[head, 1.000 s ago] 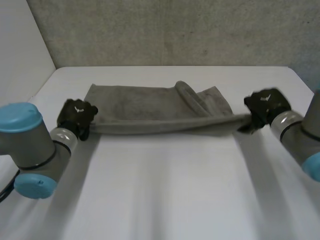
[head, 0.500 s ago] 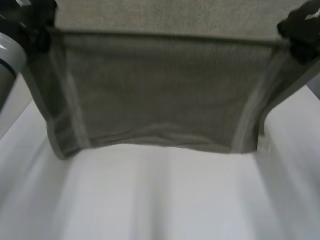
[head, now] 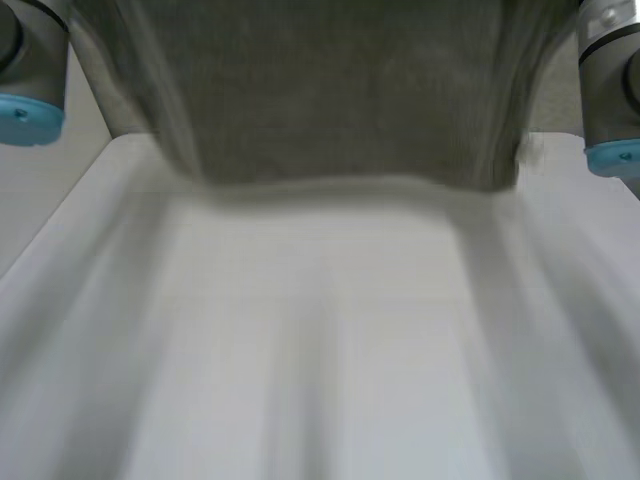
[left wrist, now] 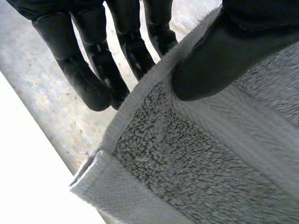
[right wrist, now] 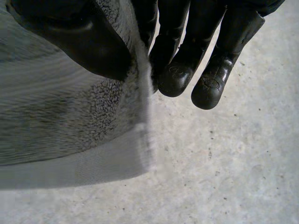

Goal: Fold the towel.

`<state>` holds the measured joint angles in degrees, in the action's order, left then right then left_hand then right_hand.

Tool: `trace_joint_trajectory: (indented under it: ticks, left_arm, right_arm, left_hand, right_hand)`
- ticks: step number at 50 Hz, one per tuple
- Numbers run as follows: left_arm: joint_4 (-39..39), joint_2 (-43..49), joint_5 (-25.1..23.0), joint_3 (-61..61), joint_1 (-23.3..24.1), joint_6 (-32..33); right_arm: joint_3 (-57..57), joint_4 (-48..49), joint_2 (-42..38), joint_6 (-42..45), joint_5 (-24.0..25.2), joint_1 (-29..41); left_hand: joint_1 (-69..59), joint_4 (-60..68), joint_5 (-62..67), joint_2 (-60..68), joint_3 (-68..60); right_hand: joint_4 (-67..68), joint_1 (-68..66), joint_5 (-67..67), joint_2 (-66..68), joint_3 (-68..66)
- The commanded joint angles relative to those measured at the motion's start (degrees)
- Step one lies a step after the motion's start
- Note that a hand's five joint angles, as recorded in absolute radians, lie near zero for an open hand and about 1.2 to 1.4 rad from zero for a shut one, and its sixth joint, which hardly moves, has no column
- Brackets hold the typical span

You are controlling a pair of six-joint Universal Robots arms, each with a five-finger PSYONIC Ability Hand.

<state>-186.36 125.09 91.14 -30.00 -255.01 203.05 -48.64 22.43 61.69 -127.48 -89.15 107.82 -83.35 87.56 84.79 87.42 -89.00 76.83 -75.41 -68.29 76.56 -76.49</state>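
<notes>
White tabletop [head: 320, 350] nearest me. Grey terry towel [head: 340, 100] hangs above its far part at 12 o'clock, spread between left arm [head: 30, 60] at 10 and right arm [head: 610, 90] at 2, probably to square it for folding. Left robot hand [left wrist: 233, 51] pinches one top corner, thumb against fingers; right robot hand [right wrist: 84, 42] pinches the other the same way.

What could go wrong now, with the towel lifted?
1. Slip: the left hand and right hand each pinch the towel by thumb close to its edge, so a jerk could free one side.
2. Bad lay-down: the towel hangs loose over the table and may land skewed or creased.
</notes>
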Motion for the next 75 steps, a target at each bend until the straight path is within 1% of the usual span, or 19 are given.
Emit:
trace_joint_trajectory:
  ticks: [1, 7, 9, 13, 17, 21, 26, 28, 31, 33, 34, 36, 43, 47, 53, 61, 63, 68, 75]
  left_arm:
    - [9.4, -0.8, -2.1, -4.7, -0.3, -4.8]
    - [8.2, -1.6, -3.2, -22.7, -0.8, -6.5]
    - [4.1, -1.7, -4.3, -32.2, -1.2, -6.1]
    - [-0.1, -1.7, -5.5, -41.0, -1.2, -5.5]
    - [-5.7, -1.3, -6.4, -50.5, -1.3, 0.5]
    - [-7.0, -1.8, -6.6, -55.6, -2.5, 6.1]
    - [-7.4, -5.4, -6.8, -62.2, -3.7, 10.9]
    - [-7.5, -12.3, -7.2, -66.3, -4.3, 11.1]
    - [-7.5, -15.9, -7.6, -68.2, -4.9, 11.1]
    - [-7.5, -25.0, -8.8, -71.3, -6.4, 11.1]
    - [-7.5, -25.1, -8.8, -71.3, -6.4, 11.1]
    - [-7.5, -32.7, -11.2, -72.5, -8.5, 11.1]
    - [-7.0, -36.4, -16.9, -72.7, -10.5, 10.7]
    - [-7.3, -34.5, -17.7, -73.1, -10.6, 10.7]
    - [-7.5, -22.6, -17.0, -69.1, -9.1, 11.2]
    - [-6.9, -4.2, -12.4, -52.3, -6.2, 11.7]
    - [-5.9, 2.5, -10.0, -44.2, -4.3, 11.8]
    - [-2.7, 10.1, -7.8, -34.1, -2.4, 11.9]
    - [0.4, 16.9, -7.5, -26.0, -0.5, 12.1]
  right_arm:
    - [-2.1, -14.8, 1.0, -1.1, 2.7, -0.1]
    - [-10.2, -21.4, 0.3, -1.6, 5.7, -0.2]
    - [-16.6, -21.3, 0.2, -1.5, 7.5, -0.3]
    - [-21.7, -21.4, -0.4, -1.1, 9.1, -0.9]
    - [-26.5, -21.8, -4.7, -0.8, 8.5, -1.0]
    - [-28.9, -22.0, -4.7, -0.8, 8.1, -1.2]
    - [-33.6, -23.0, 3.2, -0.8, 7.5, -2.4]
    - [-37.0, -25.5, 10.5, -0.5, 8.1, -4.1]
    - [-38.2, -27.3, 14.3, -0.3, 8.6, -4.6]
    - [-38.9, -31.7, 21.8, 0.4, 9.5, -5.2]
    - [-38.9, -31.7, 21.8, 0.4, 9.5, -5.2]
    - [-38.3, -35.5, 27.1, 1.9, 11.8, -6.8]
    - [-35.8, -40.8, 29.2, 7.0, 16.2, -9.8]
    - [-35.4, -41.1, 25.7, 8.1, 16.9, -10.9]
    - [-34.0, -41.3, 14.4, 11.4, 16.4, -10.4]
    - [-27.6, -39.7, 0.9, 15.9, 14.2, -9.7]
    - [-24.6, -36.6, -3.3, 15.6, 11.9, -9.6]
    - [-22.6, -28.7, -7.7, 15.4, 10.0, -8.9]
    - [-20.4, -18.8, -12.9, 15.7, 9.0, -6.5]
  left_hand:
    - [3.4, -7.6, -14.8, -7.4, 9.0]
    - [3.4, -7.6, -14.8, -7.4, 9.0]
    - [3.4, -7.6, -14.8, -7.4, 9.0]
    - [3.4, -7.6, -14.8, -7.4, 9.0]
    - [3.4, -7.6, -14.8, -7.4, 9.0]
    - [3.4, -7.6, -14.8, -7.4, 9.0]
    - [3.4, -7.6, -14.8, -7.4, 9.0]
    - [3.4, -7.6, -14.8, -7.4, 9.0]
    - [3.4, -7.6, -14.8, -7.4, 9.0]
    - [3.4, -7.6, -14.8, -7.4, 9.0]
    - [3.4, -7.6, -14.8, -7.4, 9.0]
    - [3.4, -7.6, -14.8, -7.4, 9.0]
    - [3.4, -7.6, -14.8, -7.4, 9.0]
    - [3.4, -7.6, -14.8, -7.4, 9.0]
    - [3.4, -7.6, -14.8, -7.4, 9.0]
    - [3.4, -7.6, -14.8, -7.4, 9.0]
    - [3.4, -7.6, -14.8, -7.4, 9.0]
    - [3.4, -7.6, -14.8, -7.4, 9.0]
    - [3.4, -7.6, -14.8, -7.4, 9.0]
  right_hand:
    - [3.2, -4.6, -1.7, 3.4, -3.5]
    - [3.2, -4.6, -1.7, 3.4, -3.5]
    - [3.2, -4.6, -1.7, 3.4, -3.5]
    - [3.2, -4.6, -1.7, 3.4, -3.5]
    - [3.2, -4.6, -1.7, 3.4, -3.5]
    - [3.2, -4.6, -1.7, 3.4, -3.5]
    - [3.2, -4.6, -1.7, 3.4, -3.5]
    - [3.2, -4.6, -1.7, 3.4, -3.5]
    - [3.2, -4.6, -1.7, 3.4, -3.5]
    - [3.2, -4.6, -1.7, 3.4, -3.5]
    - [3.2, -4.6, -1.7, 3.4, -3.5]
    - [3.2, -4.6, -1.7, 3.4, -3.5]
    - [3.2, -4.6, -1.7, 3.4, -3.5]
    - [3.2, -4.6, -1.7, 3.4, -3.5]
    - [3.2, -4.6, -1.7, 3.4, -3.5]
    - [3.2, -4.6, -1.7, 3.4, -3.5]
    - [3.2, -4.6, -1.7, 3.4, -3.5]
    - [3.2, -4.6, -1.7, 3.4, -3.5]
    - [3.2, -4.6, -1.7, 3.4, -3.5]
